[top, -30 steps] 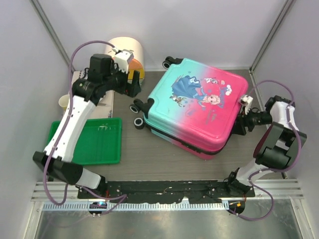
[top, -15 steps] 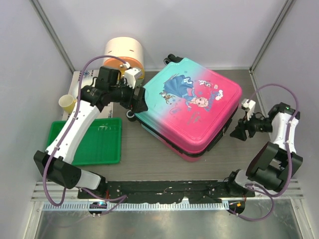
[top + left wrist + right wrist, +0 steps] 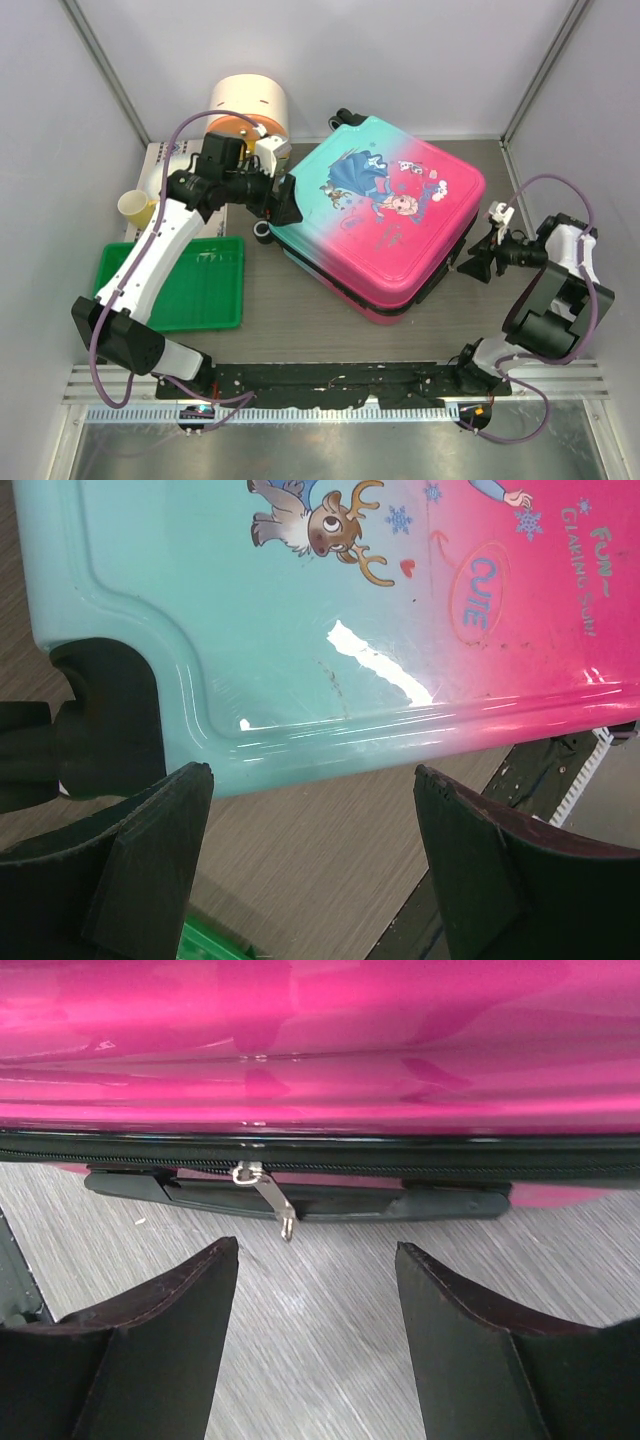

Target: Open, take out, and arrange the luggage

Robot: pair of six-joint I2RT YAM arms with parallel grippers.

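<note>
One suitcase (image 3: pixel 390 215) lies between two grippers, the left gripper (image 3: pixel 283 198) and the right gripper (image 3: pixel 472 263). One zip pull (image 3: pixel 268 1195) hangs just ahead of the right fingers. On the left side of the table are one round box (image 3: pixel 250 100), one yellow cup (image 3: pixel 133 207) and one green tray (image 3: pixel 190 290).

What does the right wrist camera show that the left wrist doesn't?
Right wrist only: the silver zip pull hanging from the black zip, above the side handle. Left wrist only: the reindeer print, a black wheel, the green tray corner. Both: the luggage, the wood-grain table, and that arm's open hand: right hand, left hand.
</note>
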